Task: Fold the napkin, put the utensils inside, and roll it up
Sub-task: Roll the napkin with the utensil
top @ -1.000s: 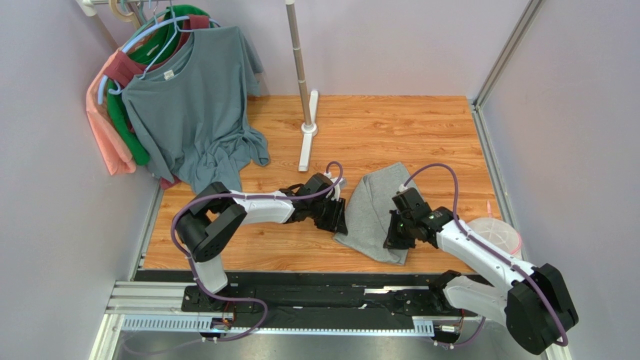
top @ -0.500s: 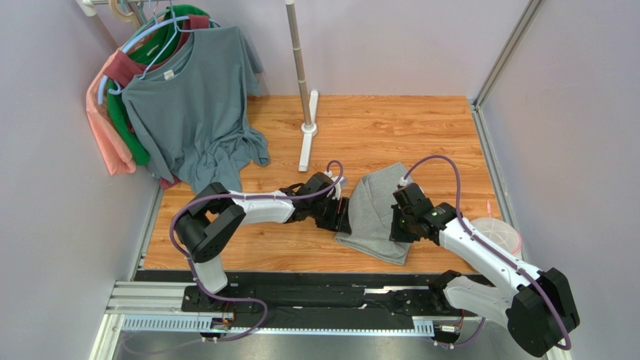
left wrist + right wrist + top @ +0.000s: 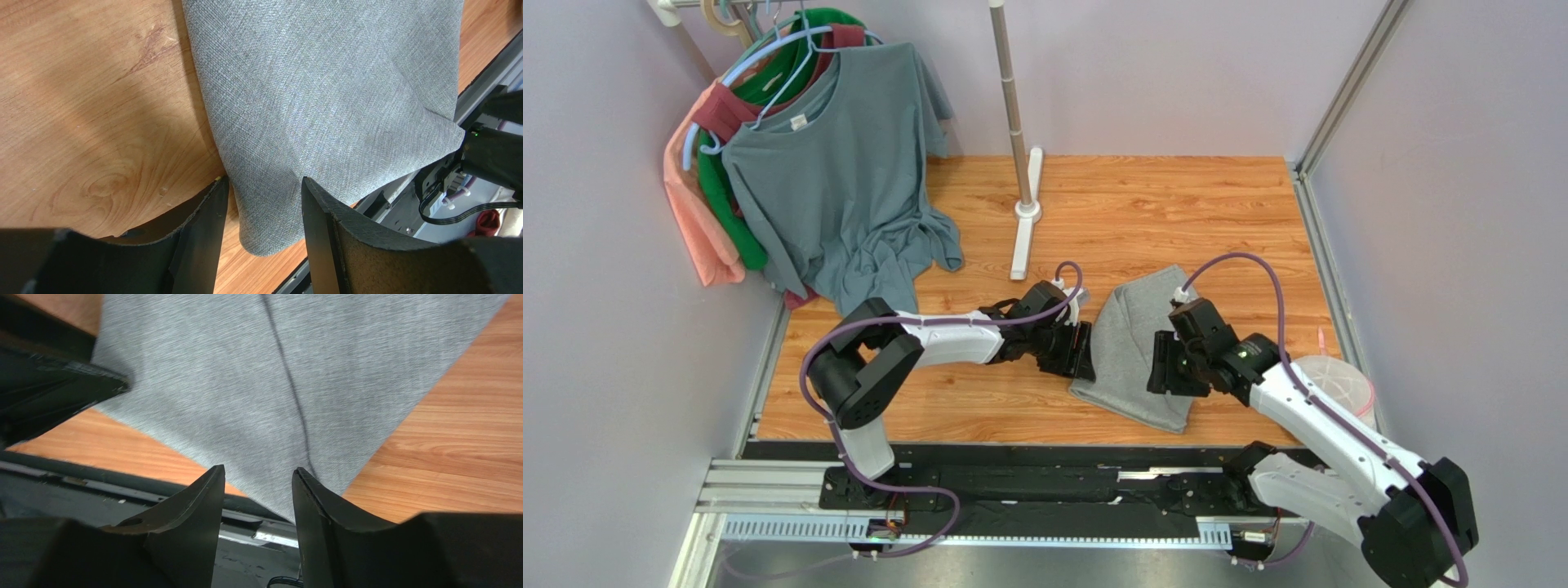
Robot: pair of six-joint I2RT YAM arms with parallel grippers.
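The grey napkin (image 3: 1130, 343) lies folded on the wooden table between the two arms, one corner reaching the near edge. My left gripper (image 3: 1082, 355) stands open at its left edge. In the left wrist view the napkin (image 3: 319, 92) passes under the gap of the left gripper (image 3: 264, 184), unpinched. My right gripper (image 3: 1162, 365) hovers open over the right half. In the right wrist view the right gripper (image 3: 258, 471) holds nothing, with the napkin (image 3: 202, 373) and a fold line below it. The utensils are out of view.
Hung shirts (image 3: 830, 159) crowd the back left beside a metal stand pole (image 3: 1016, 135) with its white foot. A clear round container (image 3: 1339, 382) sits at the table's right edge. A black rail (image 3: 1014, 480) runs along the near edge. Walls close in on both sides.
My right gripper was shut on the napkin's near right part and has opened, letting it go. The left gripper's jaws widened a little. The napkin lies flat.
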